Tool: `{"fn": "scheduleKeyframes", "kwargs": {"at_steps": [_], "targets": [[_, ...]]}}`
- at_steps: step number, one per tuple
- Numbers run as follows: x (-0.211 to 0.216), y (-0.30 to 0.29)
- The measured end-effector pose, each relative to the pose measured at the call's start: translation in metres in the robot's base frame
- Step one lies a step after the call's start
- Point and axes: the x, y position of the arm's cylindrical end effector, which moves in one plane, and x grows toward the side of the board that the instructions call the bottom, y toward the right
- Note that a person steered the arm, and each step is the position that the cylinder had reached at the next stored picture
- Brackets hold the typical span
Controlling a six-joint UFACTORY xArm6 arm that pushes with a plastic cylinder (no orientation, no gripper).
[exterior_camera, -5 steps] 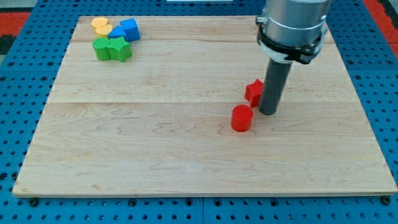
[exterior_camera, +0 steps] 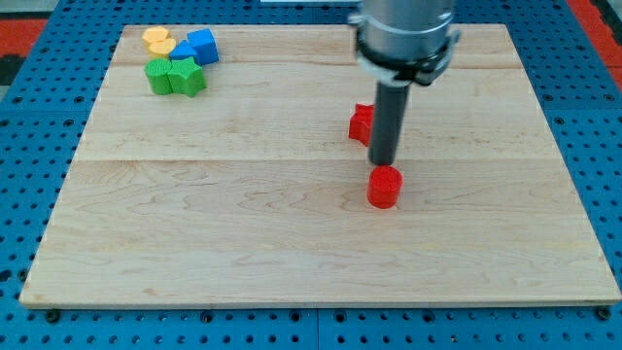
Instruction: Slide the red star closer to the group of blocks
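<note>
The red star (exterior_camera: 361,123) lies near the board's middle, partly hidden behind my rod. My tip (exterior_camera: 382,162) is down on the board, just in front of the star. A red cylinder (exterior_camera: 384,187) stands just below the tip. The group of blocks is at the view's top left: a yellow block (exterior_camera: 157,40), a blue block (exterior_camera: 198,46), a green block (exterior_camera: 157,75) and a green star (exterior_camera: 186,77), all close together.
The wooden board (exterior_camera: 292,233) lies on a blue pegboard table (exterior_camera: 29,97). The arm's grey body (exterior_camera: 403,34) hangs over the board's top middle.
My tip has moved left and slightly up, pushing the red star left and up the view. The red cylinder has shifted a little to the right and down.
</note>
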Motion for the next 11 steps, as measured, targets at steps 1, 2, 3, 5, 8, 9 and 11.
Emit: {"fn": "scheduleKeyframes", "kwargs": {"at_steps": [1,2,3,5,8,9,11], "targets": [[-0.037,-0.051],[-0.077,-0.165],[-0.09,-0.185],[-0.025,-0.06],[-0.129,-0.198],[-0.116,-0.14],[-0.151,-0.068]]}}
